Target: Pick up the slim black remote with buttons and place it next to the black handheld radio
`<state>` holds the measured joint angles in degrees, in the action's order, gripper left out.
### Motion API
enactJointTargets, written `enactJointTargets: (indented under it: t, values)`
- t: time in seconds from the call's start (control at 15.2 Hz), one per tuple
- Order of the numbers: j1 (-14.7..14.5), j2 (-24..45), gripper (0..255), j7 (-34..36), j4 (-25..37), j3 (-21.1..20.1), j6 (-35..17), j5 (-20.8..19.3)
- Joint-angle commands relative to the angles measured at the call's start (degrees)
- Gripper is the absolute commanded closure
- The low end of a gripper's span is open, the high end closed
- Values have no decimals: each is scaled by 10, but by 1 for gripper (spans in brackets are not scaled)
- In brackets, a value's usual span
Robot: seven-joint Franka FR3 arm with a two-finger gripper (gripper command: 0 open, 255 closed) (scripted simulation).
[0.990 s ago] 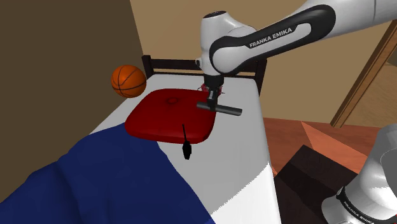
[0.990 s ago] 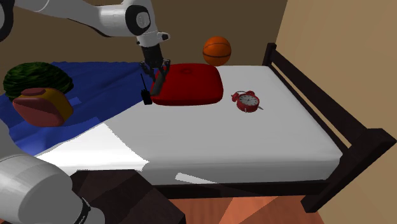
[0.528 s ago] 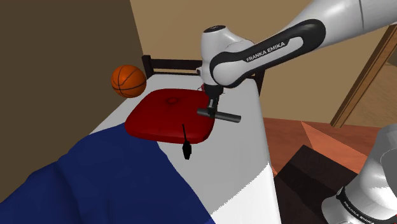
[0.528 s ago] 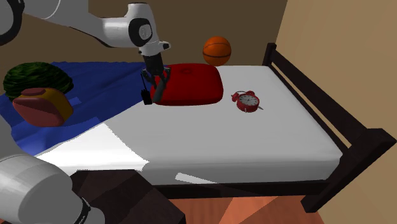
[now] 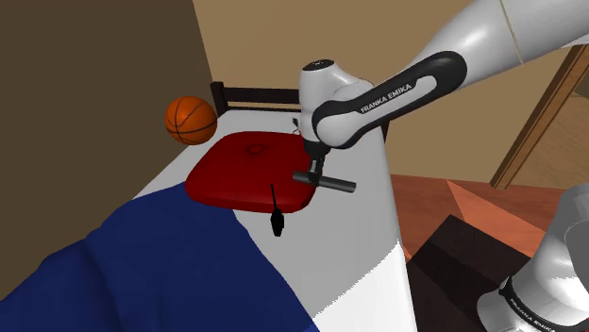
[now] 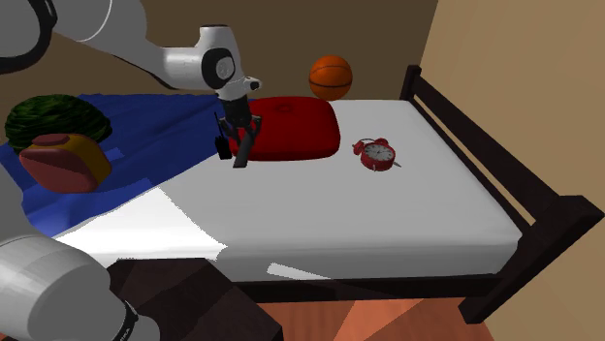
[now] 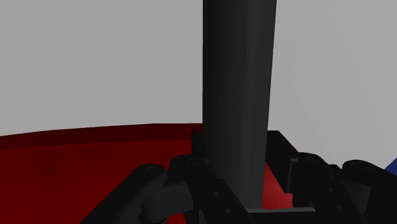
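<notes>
Black remote [image 7: 238, 95], clasped in the fingers [image 7: 282, 168], runs out of view.

In the shoulder view the bare white sheet [image 5: 363, 236] runs open down the right side of the bed, from beside the red pillow [image 5: 247, 172] to the frame's lower middle. The pillow takes the bed's centre. The black radio [image 5: 277, 223] stands just off its lower edge, antenna rising against it, and the blue blanket [image 5: 151, 269] closes the lower left. The remote [image 5: 332, 181], clasped in the gripper [image 5: 311, 175], juts rightward over the sheet. In the second exterior view a red alarm clock [image 6: 377, 153] interrupts the white stretch right of the pillow, and a dark bed rail [image 6: 485, 170] bounds it.
</notes>
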<state>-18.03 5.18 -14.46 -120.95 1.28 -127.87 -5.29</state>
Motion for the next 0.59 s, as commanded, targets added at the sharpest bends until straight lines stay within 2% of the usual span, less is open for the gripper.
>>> enactJointTargets:
  t: [0.0,0.53]
  values:
    - [0,9,255,1,-6,0,-15,-1]
    - [0,44,255,7,-28,1,-72,-4]
